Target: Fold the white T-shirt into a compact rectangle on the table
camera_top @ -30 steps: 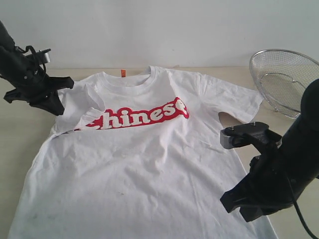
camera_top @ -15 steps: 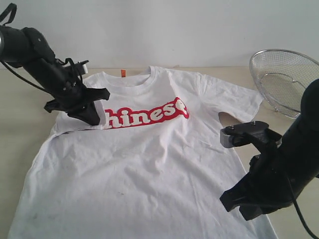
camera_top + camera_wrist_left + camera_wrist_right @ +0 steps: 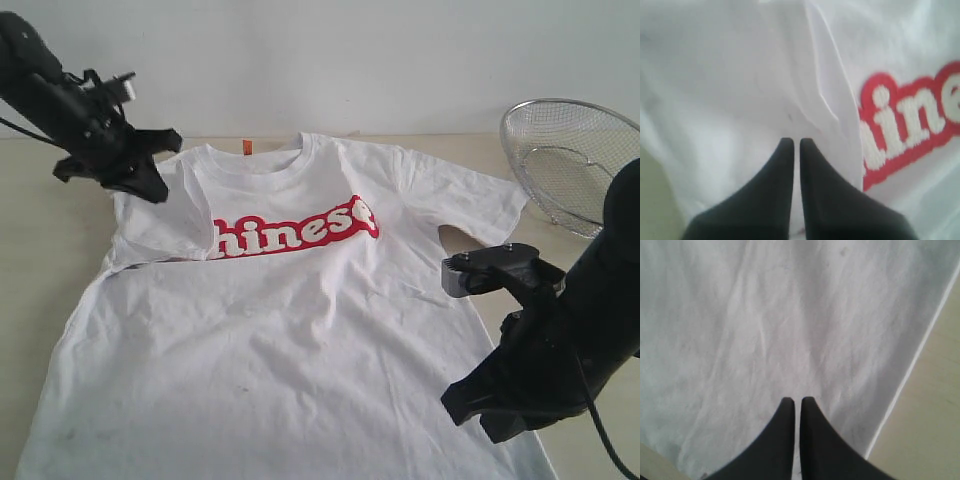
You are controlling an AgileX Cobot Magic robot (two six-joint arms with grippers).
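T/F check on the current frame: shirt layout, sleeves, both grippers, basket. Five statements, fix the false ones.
1. The white T-shirt lies print side up on the table. True.
2. Both sleeves are folded in. False: only the folded sleeve on the exterior view's left lies over the chest, hiding the start of the lettering. The other sleeve is spread out.
3. The left gripper has its jaws together. True.
4. The right gripper grips the collar. False: it is shut on nothing, over the shirt's lower side edge.
5. The wire basket sits on the shirt. False: it stands on the table beside the spread sleeve.
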